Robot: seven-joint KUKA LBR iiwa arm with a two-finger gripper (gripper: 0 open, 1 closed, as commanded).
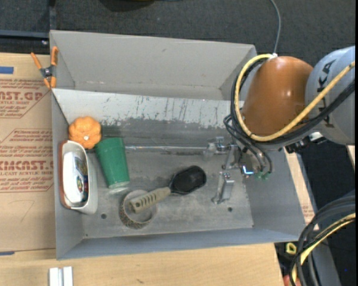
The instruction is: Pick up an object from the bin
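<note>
You have the grey metal bin (167, 234) in front of you, with its things gathered on the left half of the floor. The arm (334, 94) comes in from the right, its brown-orange wrist cover (280, 97) over the bin's right wall.

Against the left wall lies a white oblong dish (77, 177), with a printed pattern inside. Just beside it on the right, a dark green cup (113, 161) lies on its side. A small orange pumpkin (85, 131) sits at the far end of the dish, touching the cup.

Toward the middle, a brush with a black oval head (188, 179) lies slantwise. Its pale handle runs down-left onto what may be a round mesh ring (133, 214).

The gripper (224, 194) points down at bare floor just right of the brush head, near it but apart. You cannot tell whether the gripper is spread or pressed together.
</note>
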